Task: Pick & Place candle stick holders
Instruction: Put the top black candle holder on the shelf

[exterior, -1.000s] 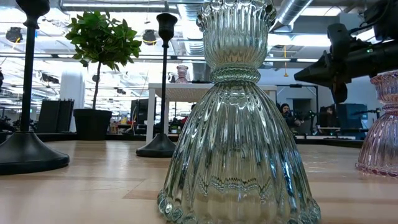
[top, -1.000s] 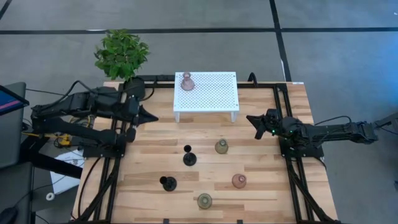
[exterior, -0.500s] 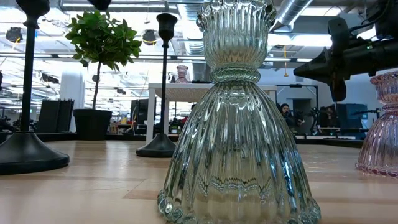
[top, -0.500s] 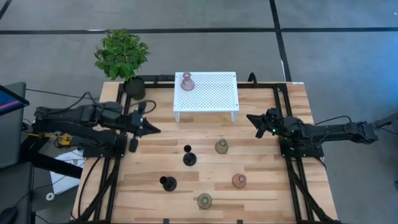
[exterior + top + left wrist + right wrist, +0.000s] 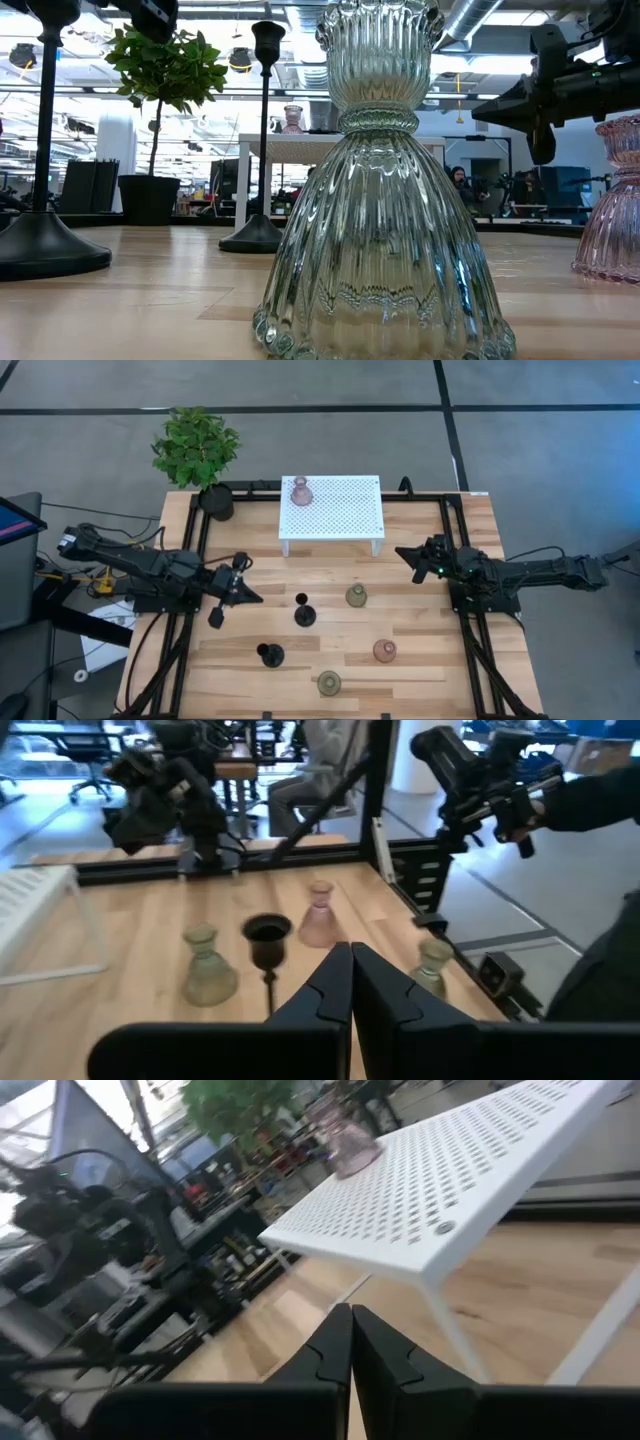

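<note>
One pink glass holder [image 5: 300, 491] stands on the white perforated stand [image 5: 345, 510]. Five holders stand on their bases on the wooden table: two black stemmed ones [image 5: 304, 613] [image 5: 270, 654], two olive-green ones [image 5: 356, 596] [image 5: 329, 683] and a pink one [image 5: 385, 651]. My left gripper [image 5: 258, 598] is shut and empty, left of the farther black holder [image 5: 267, 935] and pointing at it. My right gripper [image 5: 402, 550] is shut and empty, right of the stand, pointing at it [image 5: 440, 1190].
A black pot with a green plant [image 5: 197, 450] stands at the table's far left corner. The stand's legs [image 5: 283, 546] rest on the table at its far middle. In the low view the near olive holder [image 5: 380, 190] fills the foreground. People show in the room beyond.
My left gripper has moved from near the plant pot toward the table's near edge and a little right, toward the farther black holder, and stays shut. The holders have not moved.
</note>
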Controlling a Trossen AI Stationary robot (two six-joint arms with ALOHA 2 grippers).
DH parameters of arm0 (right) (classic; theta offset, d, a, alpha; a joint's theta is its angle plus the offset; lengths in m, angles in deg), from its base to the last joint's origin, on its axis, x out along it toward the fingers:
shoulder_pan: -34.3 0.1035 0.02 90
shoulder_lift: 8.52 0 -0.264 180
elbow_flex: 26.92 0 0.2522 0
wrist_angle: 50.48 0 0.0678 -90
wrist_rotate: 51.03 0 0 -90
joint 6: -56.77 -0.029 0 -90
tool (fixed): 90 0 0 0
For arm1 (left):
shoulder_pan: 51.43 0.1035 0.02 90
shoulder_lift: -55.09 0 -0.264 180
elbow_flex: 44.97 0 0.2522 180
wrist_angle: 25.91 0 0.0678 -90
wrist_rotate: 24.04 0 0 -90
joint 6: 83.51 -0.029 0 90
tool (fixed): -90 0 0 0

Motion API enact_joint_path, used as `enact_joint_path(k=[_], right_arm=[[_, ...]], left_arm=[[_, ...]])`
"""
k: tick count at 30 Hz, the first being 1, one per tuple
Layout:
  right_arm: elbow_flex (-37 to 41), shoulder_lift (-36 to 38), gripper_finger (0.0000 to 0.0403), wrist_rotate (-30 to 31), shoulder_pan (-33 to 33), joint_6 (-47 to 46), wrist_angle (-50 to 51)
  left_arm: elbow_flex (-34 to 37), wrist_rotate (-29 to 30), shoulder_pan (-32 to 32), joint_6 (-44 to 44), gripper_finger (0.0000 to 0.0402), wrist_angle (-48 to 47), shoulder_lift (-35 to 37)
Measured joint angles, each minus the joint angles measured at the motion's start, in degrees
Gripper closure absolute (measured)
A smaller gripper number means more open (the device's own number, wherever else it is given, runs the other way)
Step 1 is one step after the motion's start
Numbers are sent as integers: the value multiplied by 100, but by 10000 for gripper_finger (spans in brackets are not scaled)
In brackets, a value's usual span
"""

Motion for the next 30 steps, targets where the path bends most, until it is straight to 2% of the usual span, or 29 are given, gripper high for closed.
enact_joint_path(k=[6,14,17,22,30], right_arm=[[-301,-2,403,-84,313,177,40],[-1023,-4,403,88,652,927,1122],[-1095,-80,403,92,693,952,1221],[-1095,-87,403,100,694,953,1213],[-1095,-90,403,93,694,920,1207]], left_arm=[[111,43,-170,559,400,74,-1],[111,92,-162,-86,397,161,-130],[113,348,-120,-368,398,96,-424],[174,904,-74,-275,397,154,-1101],[174,859,-92,-22,399,910,-2096]])
